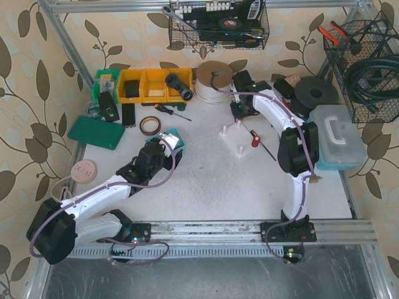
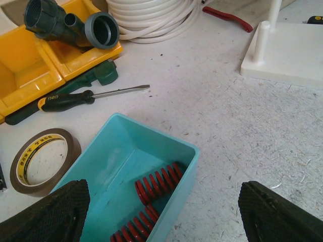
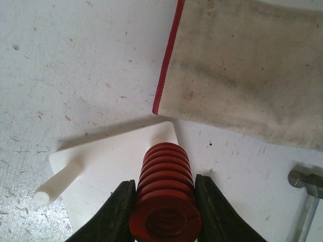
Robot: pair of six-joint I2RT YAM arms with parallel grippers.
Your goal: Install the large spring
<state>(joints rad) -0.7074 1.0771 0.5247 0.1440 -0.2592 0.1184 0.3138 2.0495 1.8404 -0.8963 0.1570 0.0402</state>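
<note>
Workshop bench cell. White desk (image 1: 206,187) fronted by aluminium rail (image 1: 212,229). Yellow parts bins (image 1: 153,84) at 11 o'clock, wire tool basket (image 1: 218,28) at 12, hose basket (image 1: 365,68) at 2, plastic toolbox (image 1: 336,134) at 3. A screwdriver (image 1: 173,111) and tape roll (image 1: 149,124) lie loose near the bins.

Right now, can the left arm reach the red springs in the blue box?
Probably yes. The left gripper hangs open just over the open-topped box, and nothing covers the red springs.

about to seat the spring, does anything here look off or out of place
Nothing stands out. The right hand grips a red spring close to the white peg base, and the spare springs lie inside the teal bin, none spilled.
</note>
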